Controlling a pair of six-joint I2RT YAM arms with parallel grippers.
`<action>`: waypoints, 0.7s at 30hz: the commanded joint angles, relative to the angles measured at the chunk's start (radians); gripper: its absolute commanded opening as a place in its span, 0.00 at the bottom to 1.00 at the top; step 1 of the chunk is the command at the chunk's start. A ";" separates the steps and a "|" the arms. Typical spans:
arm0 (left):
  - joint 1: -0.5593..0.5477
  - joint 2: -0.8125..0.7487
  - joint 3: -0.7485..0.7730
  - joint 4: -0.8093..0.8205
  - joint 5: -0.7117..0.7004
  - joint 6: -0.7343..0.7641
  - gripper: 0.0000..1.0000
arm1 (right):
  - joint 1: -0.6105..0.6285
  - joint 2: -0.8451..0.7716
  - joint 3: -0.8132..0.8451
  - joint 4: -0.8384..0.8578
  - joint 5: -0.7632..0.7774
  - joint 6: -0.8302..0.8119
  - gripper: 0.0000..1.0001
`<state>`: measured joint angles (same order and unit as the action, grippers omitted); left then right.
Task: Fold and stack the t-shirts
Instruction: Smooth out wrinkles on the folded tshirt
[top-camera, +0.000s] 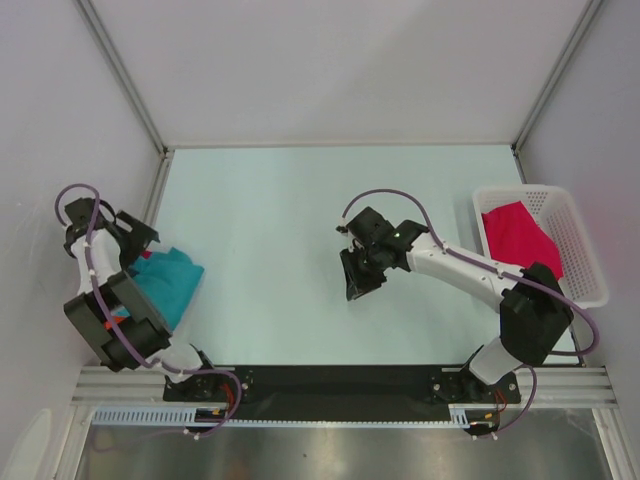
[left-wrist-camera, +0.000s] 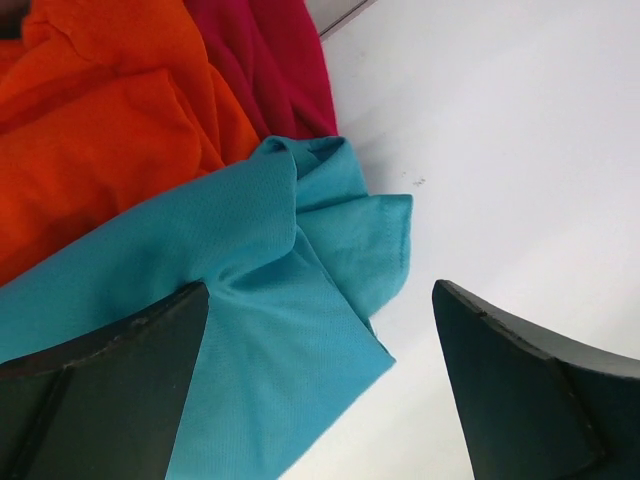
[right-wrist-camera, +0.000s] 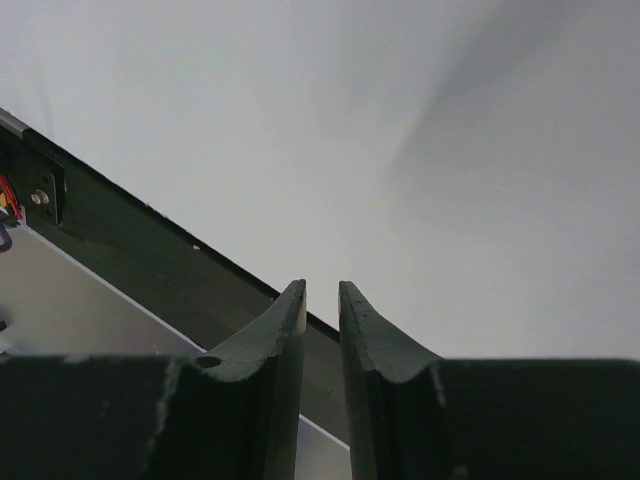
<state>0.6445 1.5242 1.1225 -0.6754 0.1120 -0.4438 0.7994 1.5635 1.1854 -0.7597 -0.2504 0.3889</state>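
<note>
A teal t-shirt (top-camera: 172, 283) lies crumpled at the table's left edge, on top of an orange t-shirt (left-wrist-camera: 90, 130) and a dark red t-shirt (left-wrist-camera: 270, 60). My left gripper (top-camera: 138, 238) hovers over this pile, wide open. In the left wrist view the left gripper (left-wrist-camera: 322, 300) has a corner of the teal t-shirt (left-wrist-camera: 270, 330) between its fingers, which do not press on it. A magenta-pink t-shirt (top-camera: 520, 240) lies in the basket. My right gripper (top-camera: 360, 282) hangs over the bare table's middle. The right gripper (right-wrist-camera: 322, 290) shows only a narrow gap, with nothing in it.
A white lattice basket (top-camera: 592, 255) stands at the right edge of the pale table (top-camera: 270, 210). A black rail (top-camera: 340, 380) runs along the near edge between the arm bases. White walls close in the left, far and right sides.
</note>
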 joint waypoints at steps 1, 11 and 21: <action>-0.002 -0.151 0.014 0.061 0.073 0.002 0.99 | 0.012 -0.039 -0.001 0.025 0.005 0.008 0.25; -0.331 -0.377 0.008 0.204 0.494 0.063 0.99 | 0.038 -0.029 -0.016 0.068 0.003 0.034 0.25; -0.696 -0.475 0.006 0.140 0.319 0.106 1.00 | 0.078 -0.128 -0.109 0.240 0.117 0.154 0.26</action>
<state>0.0296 1.1347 1.1202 -0.5026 0.5598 -0.4068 0.8631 1.5330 1.0935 -0.6212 -0.2127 0.4740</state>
